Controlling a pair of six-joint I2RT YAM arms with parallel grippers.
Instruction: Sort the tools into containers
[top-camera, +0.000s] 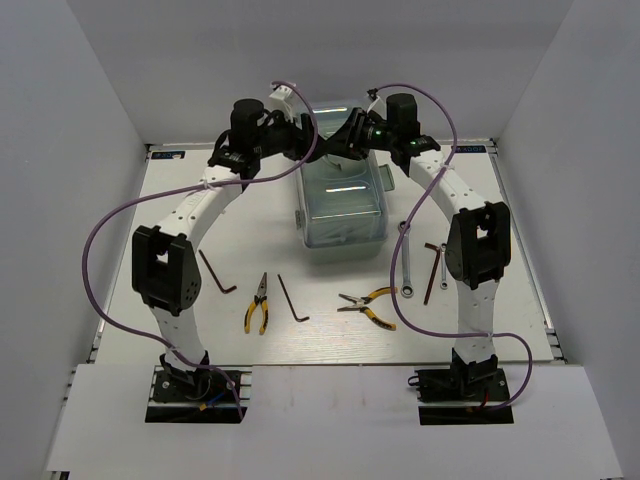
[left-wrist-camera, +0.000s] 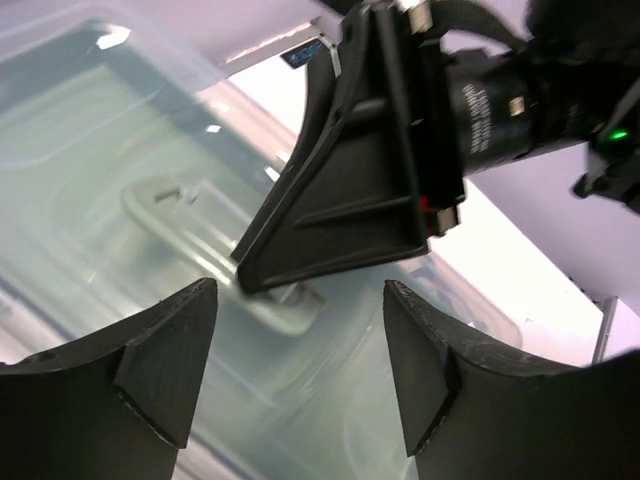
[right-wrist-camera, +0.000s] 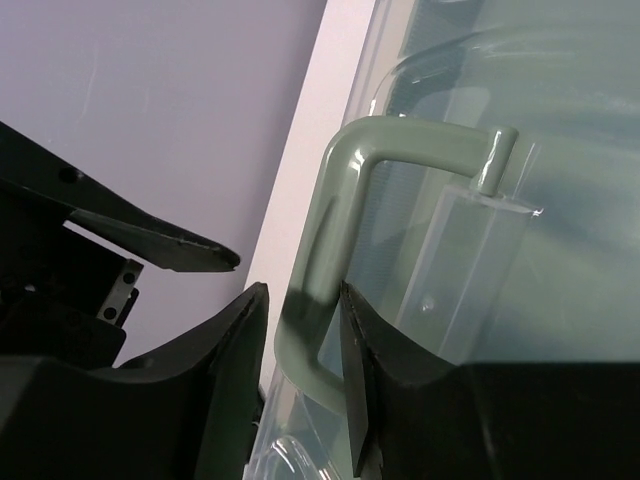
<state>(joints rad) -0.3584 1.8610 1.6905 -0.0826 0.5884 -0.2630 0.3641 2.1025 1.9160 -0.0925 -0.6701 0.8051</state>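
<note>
The pale green toolbox (top-camera: 342, 215) stands closed at the back centre, with its clear lid (left-wrist-camera: 90, 150) down. My right gripper (right-wrist-camera: 302, 292) is shut on the toolbox's green handle (right-wrist-camera: 345, 190), one finger on each side of it. My left gripper (left-wrist-camera: 298, 290) is open and empty just above the lid, facing the right gripper's finger (left-wrist-camera: 340, 210). In the top view both grippers meet over the box's far end, the left gripper (top-camera: 316, 148) beside the right gripper (top-camera: 340, 142). Two yellow-handled pliers (top-camera: 257, 303) (top-camera: 368, 305), a silver wrench (top-camera: 406, 260) and hex keys (top-camera: 216, 272) (top-camera: 293, 299) (top-camera: 436, 268) lie on the table.
The tools lie in a row in front of the toolbox, between the two arm bases. White walls close in the table on the left, right and back. Purple cables loop from both arms over the table.
</note>
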